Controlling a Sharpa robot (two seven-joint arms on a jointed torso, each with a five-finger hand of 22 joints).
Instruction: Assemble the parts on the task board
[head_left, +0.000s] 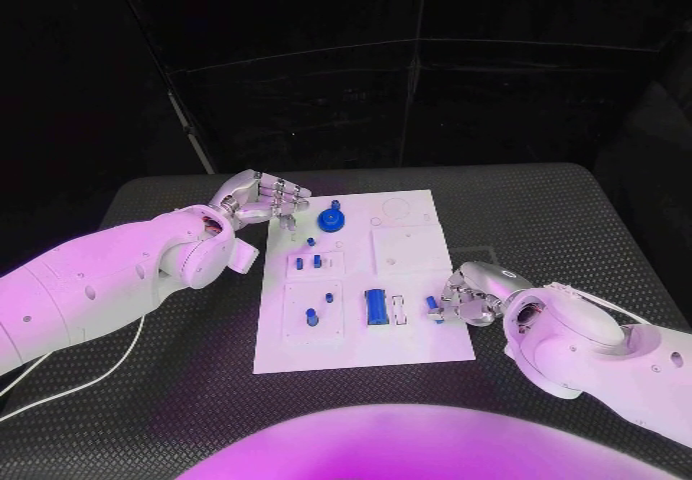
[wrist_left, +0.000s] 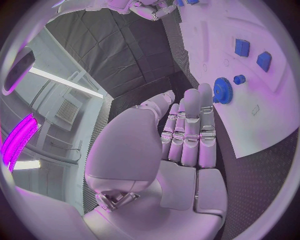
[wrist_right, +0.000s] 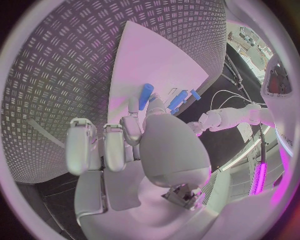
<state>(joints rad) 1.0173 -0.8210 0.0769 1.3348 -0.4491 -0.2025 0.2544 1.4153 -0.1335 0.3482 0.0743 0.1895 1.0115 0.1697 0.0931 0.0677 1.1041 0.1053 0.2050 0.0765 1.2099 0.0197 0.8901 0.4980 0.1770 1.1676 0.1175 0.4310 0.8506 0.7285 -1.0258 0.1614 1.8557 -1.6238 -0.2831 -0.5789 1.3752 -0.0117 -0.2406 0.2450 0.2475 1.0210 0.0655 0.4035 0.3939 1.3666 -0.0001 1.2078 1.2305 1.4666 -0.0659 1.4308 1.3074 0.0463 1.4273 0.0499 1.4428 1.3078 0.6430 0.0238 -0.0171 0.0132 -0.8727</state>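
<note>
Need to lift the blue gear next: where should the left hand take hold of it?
Pinch the blue gear by its toothed rim, coming from above. It lies flat on the task board, so only the rim offers opposing sides. The left hand sits beside it, fingers apart.

Before me lies the black worktop, its dark surface covered in a fine raised tread pattern. A flat white rectangular task board rests directly on it near the middle, one long side running away from me. A thin pale cable trails across the worktop's near left part, under my left arm.
</note>
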